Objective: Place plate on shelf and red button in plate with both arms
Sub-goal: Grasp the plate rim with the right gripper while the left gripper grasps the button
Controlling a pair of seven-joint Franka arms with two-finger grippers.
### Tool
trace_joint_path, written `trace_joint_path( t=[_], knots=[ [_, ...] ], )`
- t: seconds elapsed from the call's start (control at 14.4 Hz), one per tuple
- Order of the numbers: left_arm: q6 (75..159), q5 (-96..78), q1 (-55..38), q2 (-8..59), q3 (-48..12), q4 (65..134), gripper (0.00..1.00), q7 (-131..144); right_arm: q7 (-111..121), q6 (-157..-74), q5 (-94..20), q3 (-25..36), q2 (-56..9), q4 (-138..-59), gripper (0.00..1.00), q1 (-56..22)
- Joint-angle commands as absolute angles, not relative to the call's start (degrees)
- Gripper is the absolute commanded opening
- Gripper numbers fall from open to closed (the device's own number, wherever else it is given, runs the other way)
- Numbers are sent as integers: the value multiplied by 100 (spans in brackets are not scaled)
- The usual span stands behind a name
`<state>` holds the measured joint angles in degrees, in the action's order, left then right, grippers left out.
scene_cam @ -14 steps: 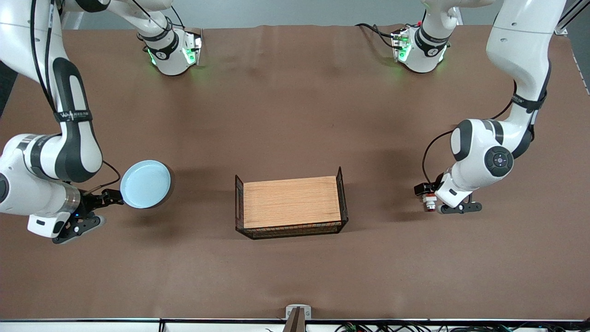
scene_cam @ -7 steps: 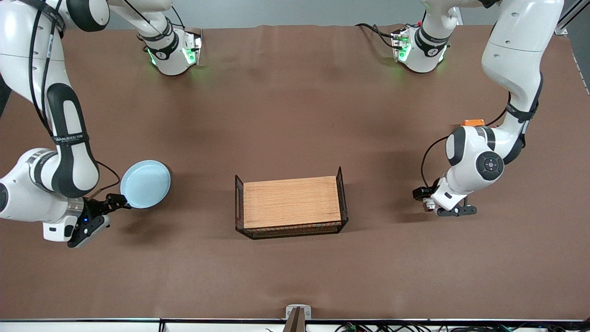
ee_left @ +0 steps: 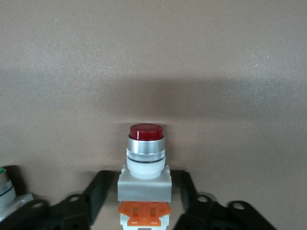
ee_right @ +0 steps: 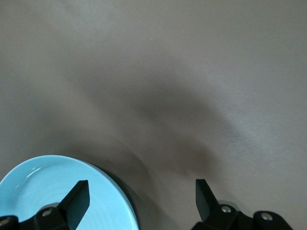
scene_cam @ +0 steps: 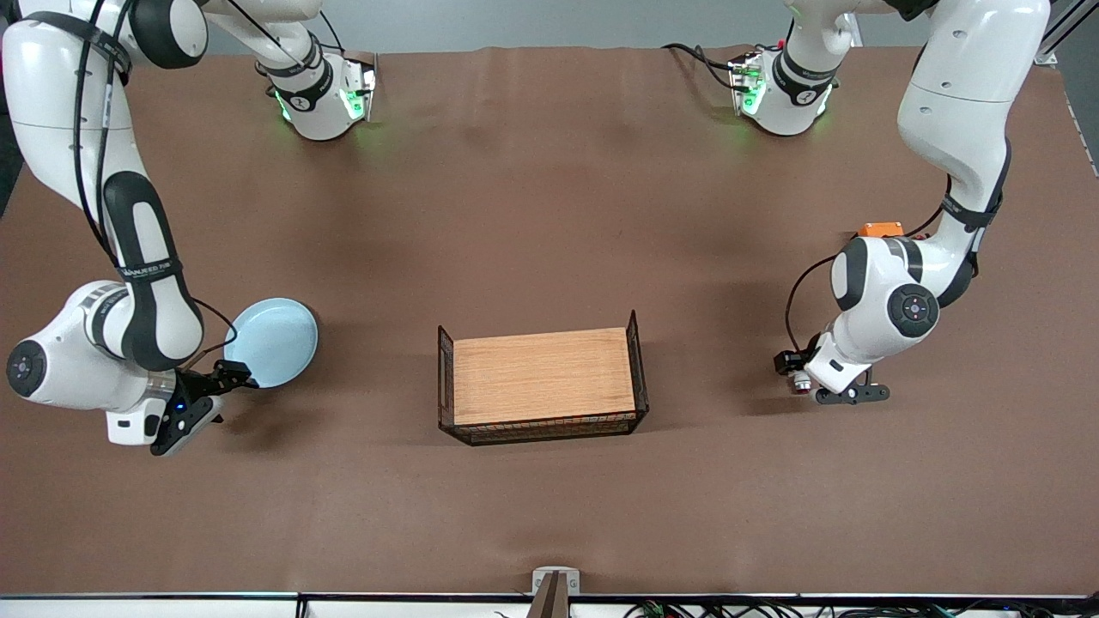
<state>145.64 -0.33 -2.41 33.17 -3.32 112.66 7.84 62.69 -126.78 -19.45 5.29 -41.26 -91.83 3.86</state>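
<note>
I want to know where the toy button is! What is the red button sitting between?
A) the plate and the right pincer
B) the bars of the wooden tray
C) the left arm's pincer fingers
C: the left wrist view shows the red button between the left pincer's black fingers.

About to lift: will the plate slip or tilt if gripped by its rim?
Probably slippery: the plate looks glossy. Held at one edge by the right gripper, it may tilt. It looks rigid, so unlikely to flex.
</note>
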Motion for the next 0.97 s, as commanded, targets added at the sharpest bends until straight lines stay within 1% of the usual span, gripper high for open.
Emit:
trace_joint_path(
  t=[0.0,0.14,0.21,0.28,0.48,0.76,0.9],
  knots=[
    [14616,62,-202,3340,-343,11232,51,721,6723,-12814,-2302,483,-4069,-9413,97,475],
    [14616,53,-202,3322,-343,11232,32,721,6741,-12814,-2303,483,-4069,-9474,92,553],
    [14616,61,-202,3314,-351,11224,26,721,6741,-12814,-2294,483,-4069,-9501,91,571],
    [14616,62,-202,3305,-343,11215,22,729,6776,-12806,-2303,483,-4069,-9510,88,580],
    [14607,53,-202,3296,-343,11153,21,738,6917,-12797,-2303,483,-4069,-9545,81,615],
    [14555,53,-211,3217,-343,11048,21,738,6917,-12736,-2303,492,-4061,-9598,67,615],
    [14459,53,-211,3130,-343,11004,21,764,6839,-12727,-2294,492,-4061,-9633,66,607]
  ],
)
